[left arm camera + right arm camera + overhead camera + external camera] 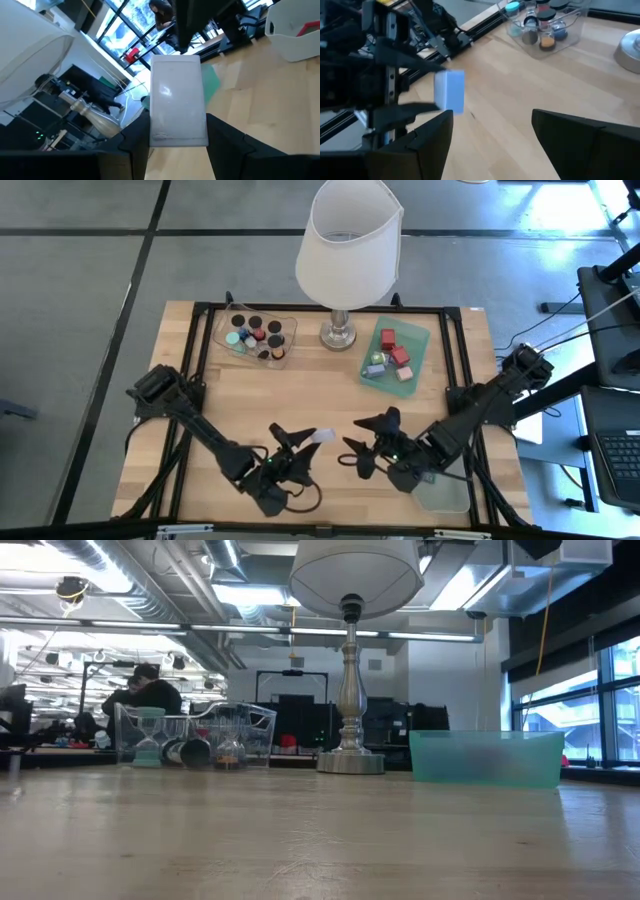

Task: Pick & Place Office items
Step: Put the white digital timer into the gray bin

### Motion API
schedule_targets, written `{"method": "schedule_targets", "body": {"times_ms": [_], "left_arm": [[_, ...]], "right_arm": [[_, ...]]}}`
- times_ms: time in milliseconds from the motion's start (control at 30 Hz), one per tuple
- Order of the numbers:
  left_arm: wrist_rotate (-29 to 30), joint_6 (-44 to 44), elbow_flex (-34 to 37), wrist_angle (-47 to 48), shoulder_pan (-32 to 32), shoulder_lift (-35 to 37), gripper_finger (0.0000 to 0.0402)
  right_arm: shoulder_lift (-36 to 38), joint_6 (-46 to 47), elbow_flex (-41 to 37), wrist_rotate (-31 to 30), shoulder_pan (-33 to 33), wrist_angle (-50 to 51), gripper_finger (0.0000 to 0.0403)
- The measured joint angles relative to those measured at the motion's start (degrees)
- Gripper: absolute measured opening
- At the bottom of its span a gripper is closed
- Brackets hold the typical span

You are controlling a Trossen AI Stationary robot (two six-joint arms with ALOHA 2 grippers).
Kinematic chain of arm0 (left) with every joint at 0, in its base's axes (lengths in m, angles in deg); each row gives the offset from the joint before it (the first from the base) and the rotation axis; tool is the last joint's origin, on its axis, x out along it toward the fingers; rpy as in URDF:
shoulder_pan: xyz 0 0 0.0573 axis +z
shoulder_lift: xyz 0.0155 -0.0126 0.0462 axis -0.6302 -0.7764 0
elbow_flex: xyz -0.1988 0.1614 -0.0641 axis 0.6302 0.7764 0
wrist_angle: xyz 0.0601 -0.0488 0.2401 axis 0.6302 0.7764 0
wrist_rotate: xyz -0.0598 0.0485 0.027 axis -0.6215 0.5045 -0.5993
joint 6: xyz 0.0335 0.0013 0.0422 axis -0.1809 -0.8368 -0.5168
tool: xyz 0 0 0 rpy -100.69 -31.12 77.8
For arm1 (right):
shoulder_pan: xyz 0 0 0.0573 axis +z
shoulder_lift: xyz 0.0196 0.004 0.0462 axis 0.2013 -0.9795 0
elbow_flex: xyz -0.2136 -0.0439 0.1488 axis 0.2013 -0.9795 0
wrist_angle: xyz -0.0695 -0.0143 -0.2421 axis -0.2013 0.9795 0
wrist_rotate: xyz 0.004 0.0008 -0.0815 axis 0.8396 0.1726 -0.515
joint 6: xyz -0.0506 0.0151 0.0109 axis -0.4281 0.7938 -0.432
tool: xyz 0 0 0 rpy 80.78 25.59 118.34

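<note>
From above, your left gripper (302, 442) clamps a pale lavender rectangular block (321, 437) near the front of the wooden table (300, 390), while your right gripper (368, 446) waits beside it, fingers spread and empty. Behind them, a clear plastic tray (256, 336) holds round black caps, and a green tray (394, 354) holds red and white blocks. The left wrist view shows the block (178, 100) squeezed between both fingers. The right wrist view shows it (450, 91) held above the wood.

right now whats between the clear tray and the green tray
The lamp's metal base stands between the clear tray and green tray, clearest in the high view.
</note>
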Motion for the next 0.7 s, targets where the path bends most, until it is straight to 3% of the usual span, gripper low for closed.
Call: {"method": "schedule_targets", "body": {"times_ms": [267,500,700], "left_arm": [[-0.6,-3.5,0.0,-1.3,1.3,0.0,0.0155],[-0.3,-11.3,0.0,-7.7,2.6,0.0,0.0155],[-0.3,-12.5,0.0,-9.1,2.8,0.0,0.0155]], "right_arm": [[0.0,-1.1,0.0,4.3,-3.5,-3.4,0.0275],[0.0,-6.6,0.0,6.9,-5.6,-8.3,0.0275],[0.0,-12.8,0.0,7.0,-5.9,-9.5,0.0267]]}}
